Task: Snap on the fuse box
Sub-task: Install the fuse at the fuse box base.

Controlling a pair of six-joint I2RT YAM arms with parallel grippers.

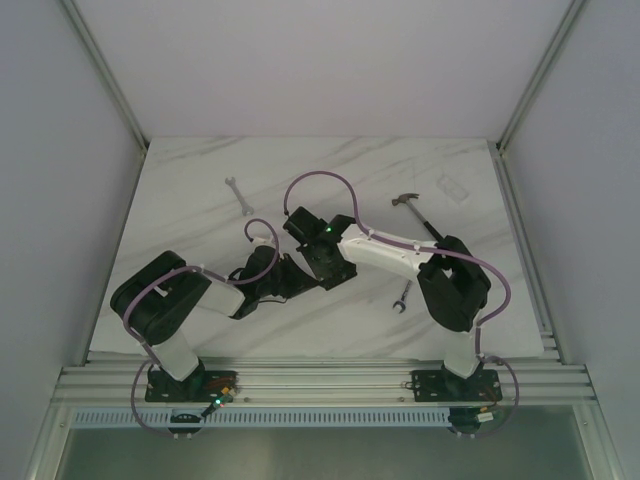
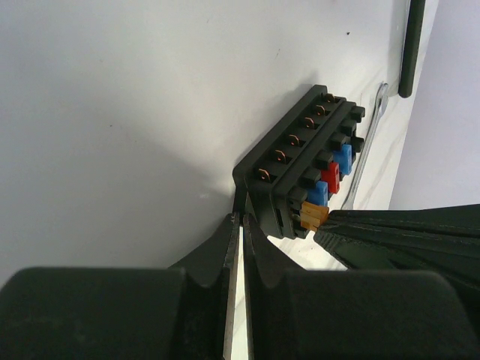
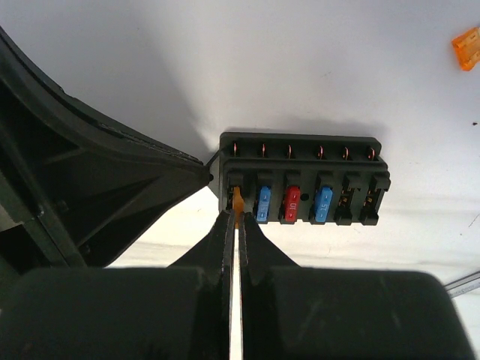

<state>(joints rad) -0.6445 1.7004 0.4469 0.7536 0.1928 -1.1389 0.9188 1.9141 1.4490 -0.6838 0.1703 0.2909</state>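
Note:
The fuse box [image 3: 300, 180] is a black block lying on the white table, with blue, red and blue fuses in its row and two slots bare. My right gripper [image 3: 235, 217] is shut on an orange fuse [image 3: 238, 199] that sits in the leftmost slot. My left gripper [image 2: 241, 219] is shut on the thin flange at the end of the fuse box [image 2: 300, 161]. In the left wrist view the right gripper's fingers [image 2: 390, 236] reach in from the right onto the orange fuse [image 2: 313, 215]. In the top view both grippers meet at mid-table and hide the box.
A loose orange fuse [image 3: 466, 46] lies beyond the box. One wrench [image 1: 237, 195] lies at the back left and another wrench [image 1: 402, 298] near the right arm. A hammer [image 1: 420, 215] and a clear plastic piece [image 1: 453, 188] lie at the back right.

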